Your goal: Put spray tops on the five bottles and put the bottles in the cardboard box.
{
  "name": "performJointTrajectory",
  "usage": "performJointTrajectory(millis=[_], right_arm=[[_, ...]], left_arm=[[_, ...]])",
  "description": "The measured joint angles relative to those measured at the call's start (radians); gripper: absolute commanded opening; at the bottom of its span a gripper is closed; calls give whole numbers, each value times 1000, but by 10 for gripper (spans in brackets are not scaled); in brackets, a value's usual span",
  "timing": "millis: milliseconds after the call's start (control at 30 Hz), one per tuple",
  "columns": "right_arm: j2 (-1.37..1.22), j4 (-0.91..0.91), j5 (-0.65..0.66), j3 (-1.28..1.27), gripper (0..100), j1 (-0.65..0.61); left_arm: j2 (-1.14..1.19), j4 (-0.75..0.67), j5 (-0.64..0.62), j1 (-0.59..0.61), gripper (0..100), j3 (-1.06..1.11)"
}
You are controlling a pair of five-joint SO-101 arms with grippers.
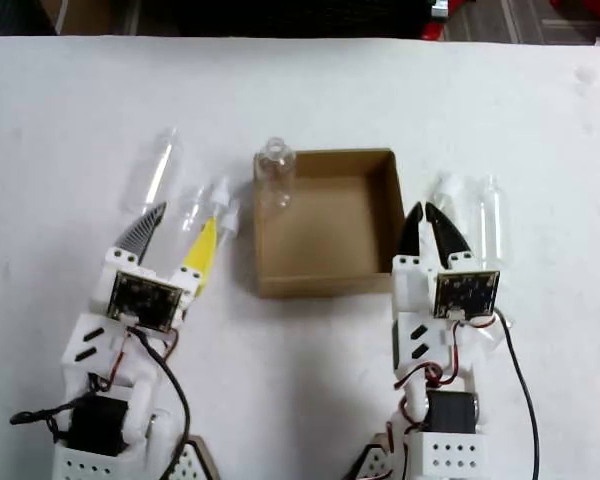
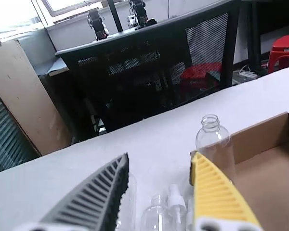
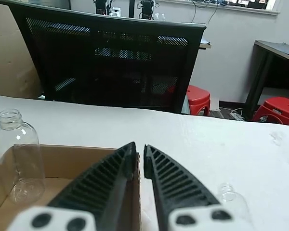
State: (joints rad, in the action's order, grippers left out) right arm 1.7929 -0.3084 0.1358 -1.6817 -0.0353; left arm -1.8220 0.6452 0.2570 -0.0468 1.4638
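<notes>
One capless bottle [image 1: 276,172] upright in cardboard box [image 1: 325,285] far-left corner; left end effector [image 1: 183,215] spread wide left of box, right end effector [image 1: 424,210] nearly closed at right, both empty.

Brown cardboard box [image 1: 325,284], white table [image 1: 540,120]

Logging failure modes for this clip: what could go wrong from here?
The uncapped bottle stands at the cardboard box corner; it may get left without a spray top or tipped. The lying bottle by the left gripper could roll when pinched. The right gripper sits close to the box wall and might shove it.
</notes>
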Motion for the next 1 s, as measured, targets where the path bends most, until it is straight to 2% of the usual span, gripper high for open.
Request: performJointTrajectory(millis=[133, 267, 600, 1000], right_arm=[[0, -20, 0, 0, 18, 0], [0, -21, 0, 0, 18, 0], [0, -21, 0, 0, 18, 0], [0, -21, 0, 0, 18, 0]], left_arm=[[0, -12, 103, 0, 196, 0], [0, 87, 247, 29, 196, -29], [0, 288, 184, 150, 192, -170], [0, 302, 178, 236, 191, -172]])
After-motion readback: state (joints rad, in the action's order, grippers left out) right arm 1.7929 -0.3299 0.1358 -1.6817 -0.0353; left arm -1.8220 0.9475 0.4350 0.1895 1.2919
